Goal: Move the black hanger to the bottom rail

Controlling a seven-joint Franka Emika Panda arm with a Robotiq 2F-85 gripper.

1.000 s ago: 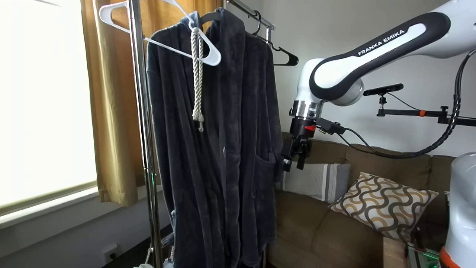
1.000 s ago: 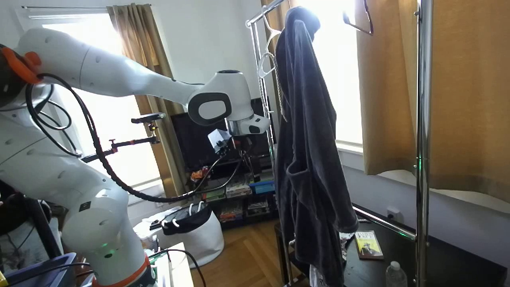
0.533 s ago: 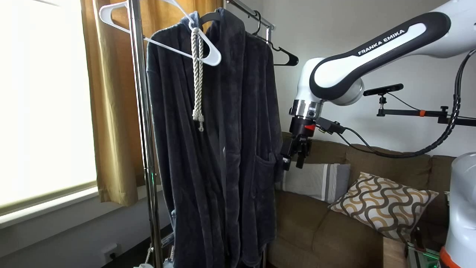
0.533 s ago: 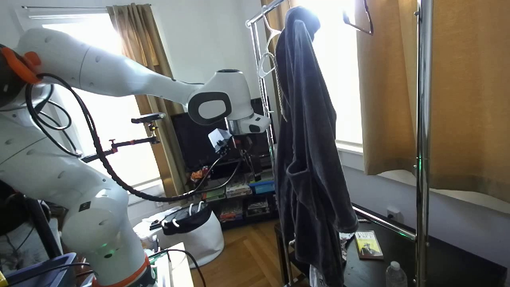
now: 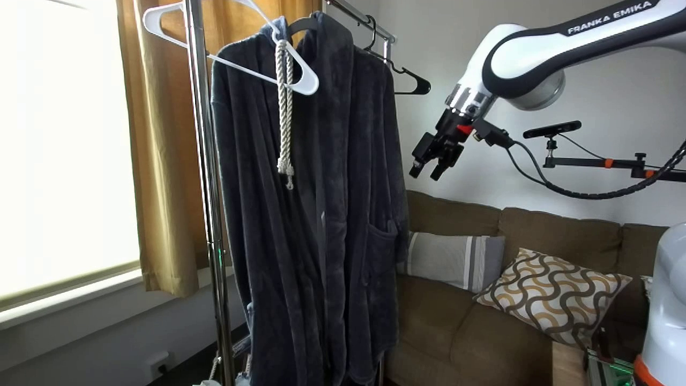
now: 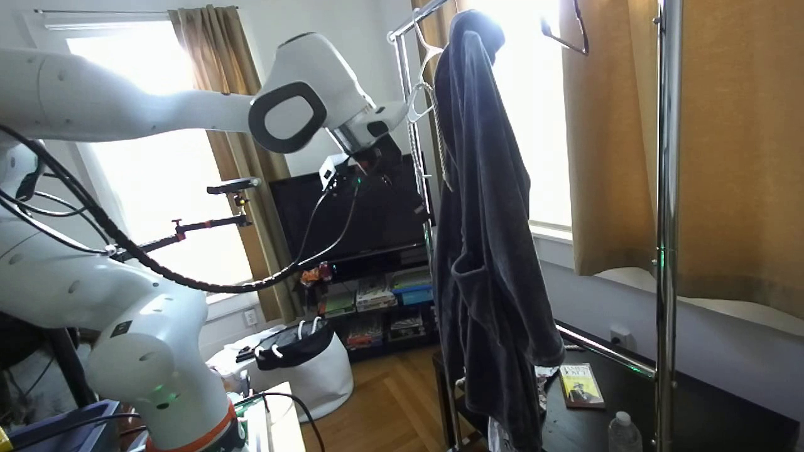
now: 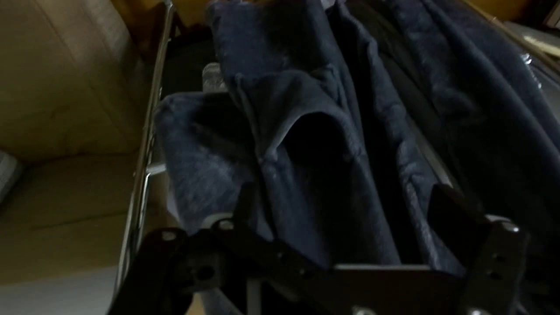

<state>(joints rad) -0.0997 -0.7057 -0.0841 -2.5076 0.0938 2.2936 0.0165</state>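
The black hanger point(image 5: 415, 84) hangs at the far end of the rack's top rail point(image 5: 358, 17), partly behind a dark grey robe. Part of it also shows at the upper edge in an exterior view point(image 6: 568, 41). It is not visible in the wrist view. A low chrome rail point(image 6: 606, 351) runs along the rack's bottom. My gripper point(image 5: 425, 172) is open and empty, in the air beside the robe and well below the hanger, tilted toward the rack. In the wrist view the open fingers point(image 7: 343, 205) frame the robe's pocket.
The grey robe point(image 5: 353, 203) fills the rack's middle. A white hanger point(image 5: 305, 80) with a rope hangs at the near end. A chrome post point(image 6: 667, 220) stands upright. A dark table point(image 6: 710, 402) holds a book and bottle. A brown sofa point(image 5: 450, 321) is behind.
In the last half second the arm has lifted and drawn back. The gripper has risen from beside the robe's pocket and tilted toward the rack. The hangers and robe look unmoved.
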